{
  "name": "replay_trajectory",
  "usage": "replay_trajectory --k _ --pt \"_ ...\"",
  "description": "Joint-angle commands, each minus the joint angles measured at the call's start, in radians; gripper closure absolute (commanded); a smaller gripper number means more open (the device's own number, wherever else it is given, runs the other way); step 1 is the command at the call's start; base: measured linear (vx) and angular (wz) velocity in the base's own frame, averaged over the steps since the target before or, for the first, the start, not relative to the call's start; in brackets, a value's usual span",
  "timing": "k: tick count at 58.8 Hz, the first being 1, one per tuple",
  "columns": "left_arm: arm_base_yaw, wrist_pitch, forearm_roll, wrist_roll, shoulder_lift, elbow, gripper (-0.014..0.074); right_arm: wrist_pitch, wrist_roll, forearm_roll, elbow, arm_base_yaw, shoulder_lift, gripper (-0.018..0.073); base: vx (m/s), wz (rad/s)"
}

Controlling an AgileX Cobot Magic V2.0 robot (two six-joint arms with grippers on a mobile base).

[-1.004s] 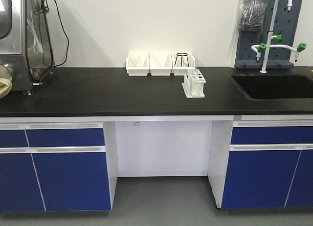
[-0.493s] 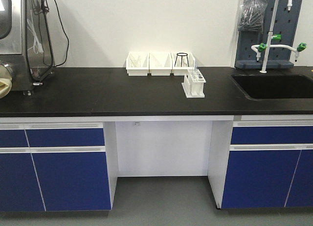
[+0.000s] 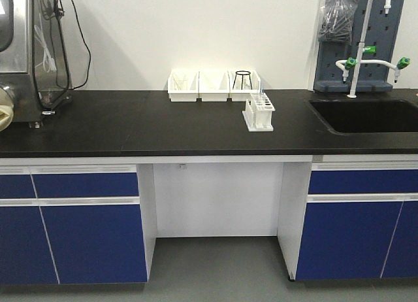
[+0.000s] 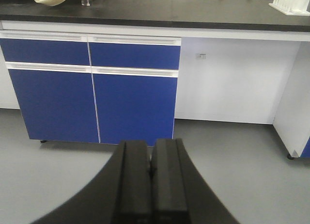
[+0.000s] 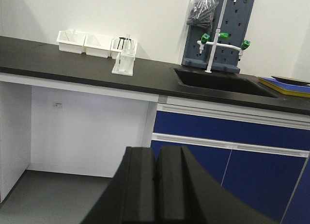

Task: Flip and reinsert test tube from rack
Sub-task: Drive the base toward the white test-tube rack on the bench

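Note:
The small white rack (image 3: pixel 259 112) stands on the black counter (image 3: pixel 163 122), just in front of the right-hand white bin. Slim clear test tubes (image 3: pixel 256 103) stand upright in it, too small to count. The rack also shows in the right wrist view (image 5: pixel 123 63) and at the top right edge of the left wrist view (image 4: pixel 292 1). My left gripper (image 4: pixel 150 151) is shut and empty, low in front of the blue cabinets. My right gripper (image 5: pixel 156 156) is shut and empty, a little above counter height. Neither gripper shows in the front view.
Three white open-front bins (image 3: pixel 214 85) stand at the wall behind the rack; the right one holds a black ring stand (image 3: pixel 242 78). A sink (image 3: pixel 366 116) with a white tap (image 3: pixel 360 40) lies right. A steel machine (image 3: pixel 26 50) stands left. Blue cabinets (image 3: pixel 85 223) flank a knee gap.
The front view has shifted slightly; the scene sits a little to the left and lower than before. Nothing on the counter has moved.

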Motion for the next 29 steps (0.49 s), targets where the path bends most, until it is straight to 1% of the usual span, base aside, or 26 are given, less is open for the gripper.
replay_trajectory --k 1,15,29 --pt "-0.007 -0.087 -0.004 0.000 -0.012 0.000 0.0603 -0.089 -0.011 -0.003 0.001 -0.005 -0.008 0.0568 0.06 -0.03" --pt "-0.007 -0.087 -0.004 0.000 -0.012 0.000 0.0603 -0.089 -0.011 -0.003 0.001 -0.005 -0.008 0.0568 0.12 -0.02" --pt "-0.007 -0.087 -0.004 0.000 -0.012 0.000 0.0603 -0.089 -0.011 -0.003 0.001 -0.005 -0.008 0.0568 0.22 -0.01"
